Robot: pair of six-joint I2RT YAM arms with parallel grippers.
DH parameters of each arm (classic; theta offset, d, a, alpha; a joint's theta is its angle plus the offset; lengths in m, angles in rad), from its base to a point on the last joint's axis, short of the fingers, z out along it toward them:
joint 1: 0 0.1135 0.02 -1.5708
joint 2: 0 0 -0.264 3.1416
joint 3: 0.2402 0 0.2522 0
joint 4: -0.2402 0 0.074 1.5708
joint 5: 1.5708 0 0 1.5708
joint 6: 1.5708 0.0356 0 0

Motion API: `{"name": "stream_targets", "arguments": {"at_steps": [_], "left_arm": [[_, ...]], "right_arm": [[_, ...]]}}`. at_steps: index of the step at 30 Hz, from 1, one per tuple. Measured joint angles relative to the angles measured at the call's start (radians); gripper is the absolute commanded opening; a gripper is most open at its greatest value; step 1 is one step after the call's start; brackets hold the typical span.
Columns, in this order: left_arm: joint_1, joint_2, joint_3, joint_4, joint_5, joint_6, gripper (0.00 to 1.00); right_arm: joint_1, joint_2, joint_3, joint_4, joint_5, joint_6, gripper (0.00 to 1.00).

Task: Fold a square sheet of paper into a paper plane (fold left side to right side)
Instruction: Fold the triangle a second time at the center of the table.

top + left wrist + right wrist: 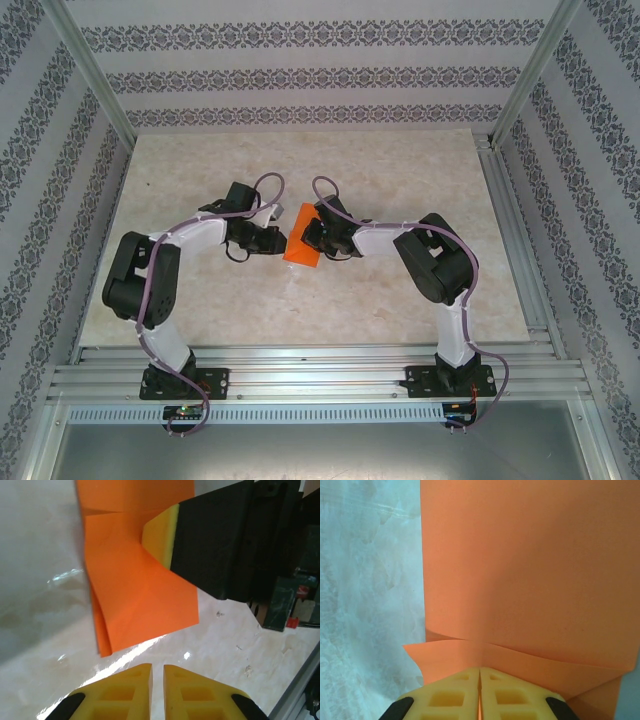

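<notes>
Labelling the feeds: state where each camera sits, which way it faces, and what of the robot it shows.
Top external: above and behind the bases, looking down on the table; both arms, left gripper and right gripper flanking the orange paper.
Left wrist: on the left arm, looking past its own fingertips at the paper and the right gripper.
Right wrist: on the right arm, its own fingertips shut on the paper.
Shared: all three show the paper.

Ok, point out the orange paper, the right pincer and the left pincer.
orange paper [530, 570], right wrist view, flat face.
right pincer [479, 677], right wrist view, between its fingertips.
left pincer [157, 672], left wrist view, between its fingertips.
</notes>
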Motion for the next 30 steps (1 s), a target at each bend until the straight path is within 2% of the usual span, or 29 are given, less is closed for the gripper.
{"name": "stream_targets", "arguments": {"at_steps": [9, 16, 30], "left_arm": [[-0.016, 0.143, 0.004, 0.068, 0.044, -0.037, 0.15], [-0.016, 0.146, 0.005, 0.088, 0.039, -0.059, 0.15], [-0.016, 0.161, 0.055, 0.193, 0.097, -0.156, 0.11]], "right_arm": [[0.000, 0.000, 0.000, 0.000, 0.000, -0.003, 0.09], [0.000, 0.000, 0.000, -0.001, 0.000, -0.007, 0.09], [0.000, 0.000, 0.006, -0.014, 0.000, -0.014, 0.09]]}}
